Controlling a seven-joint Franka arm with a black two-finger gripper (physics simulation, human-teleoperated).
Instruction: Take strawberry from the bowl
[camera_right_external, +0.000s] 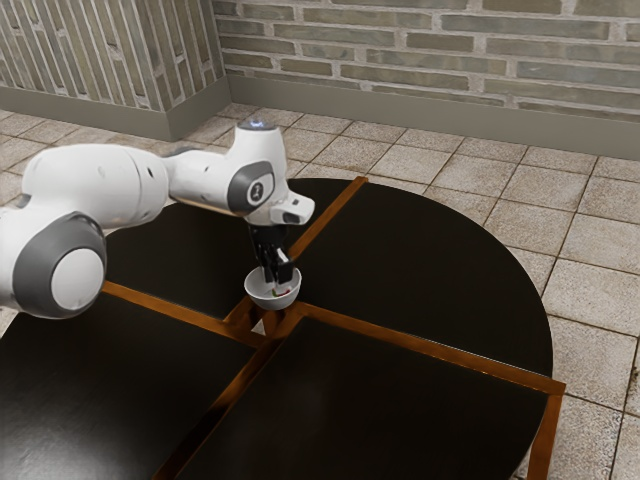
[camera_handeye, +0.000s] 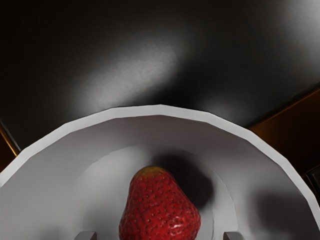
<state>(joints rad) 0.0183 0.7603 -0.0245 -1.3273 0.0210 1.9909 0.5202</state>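
Observation:
In the exterior view my gripper (camera_right_external: 277, 280) points down into the white bowl (camera_right_external: 265, 297), its fingertips inside the rim. A bit of the red strawberry (camera_right_external: 286, 291) is visible there by the fingers. The wrist view looks down on the bowl (camera_handeye: 161, 110) with the strawberry (camera_handeye: 156, 205) resting inside it, its greenish-yellow end showing. Two fingertips of my gripper (camera_handeye: 159, 236) appear at the lower edge, one on each side of the strawberry, apart from it with gaps on both sides. The gripper is open.
The bowl stands near the middle of a round dark table (camera_right_external: 420, 270), where brown wooden strips (camera_right_external: 430, 345) cross. Beyond the table lie a tiled floor (camera_right_external: 480, 172) and a brick wall.

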